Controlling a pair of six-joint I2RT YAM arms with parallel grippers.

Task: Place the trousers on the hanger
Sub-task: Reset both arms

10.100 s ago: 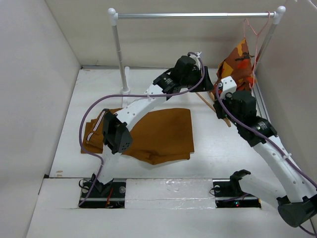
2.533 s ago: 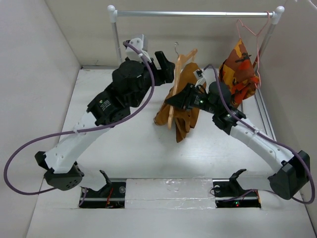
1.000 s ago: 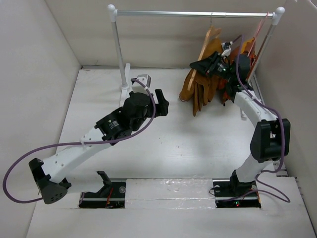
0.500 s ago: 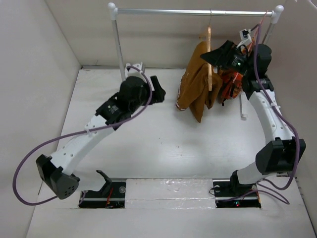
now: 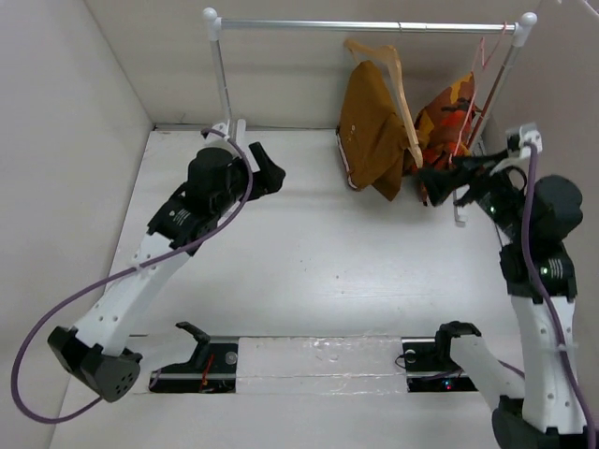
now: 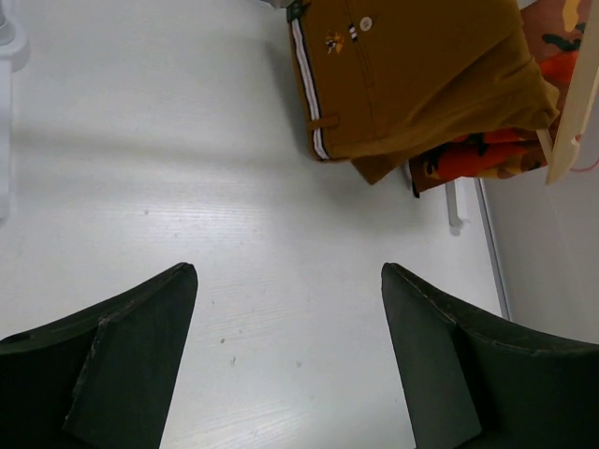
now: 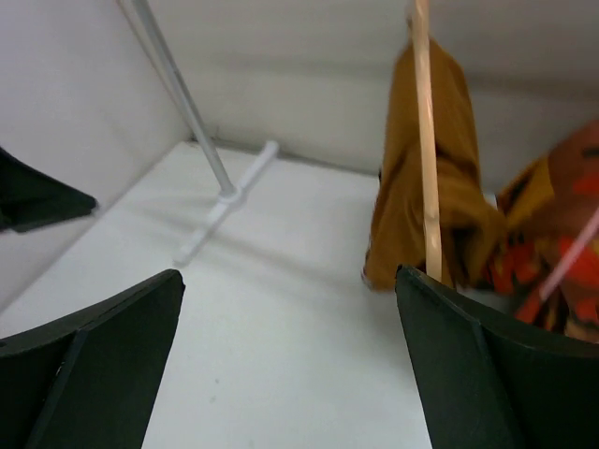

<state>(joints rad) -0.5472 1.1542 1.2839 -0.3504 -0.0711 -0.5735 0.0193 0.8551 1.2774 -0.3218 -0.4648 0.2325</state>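
Note:
The rust-brown trousers (image 5: 372, 122) hang folded over the pale wooden hanger (image 5: 404, 94), whose hook rests on the metal rail (image 5: 309, 28). My right gripper (image 5: 433, 184) stands open just right of the trousers, apart from them and holding nothing. In the right wrist view the hanger (image 7: 426, 159) and trousers (image 7: 402, 206) hang beyond the open right gripper (image 7: 290, 290). My left gripper (image 5: 270, 166) is open and empty, well to the left, over the table. In the left wrist view the left gripper (image 6: 285, 281) shows bare table between its fingers, with the trousers (image 6: 412, 75) farther off.
A patterned orange-red garment (image 5: 451, 117) hangs on a thin pink wire hanger (image 5: 487, 56) just right of the trousers. The rail's left post (image 5: 223, 89) stands near my left gripper, its right post (image 5: 501, 79) by the right wall. White walls enclose the table.
My right gripper has opened, let go of the hanger and drawn back toward the near right. The hanger with the trousers now hangs free on the rail. The left arm has swung leftward.

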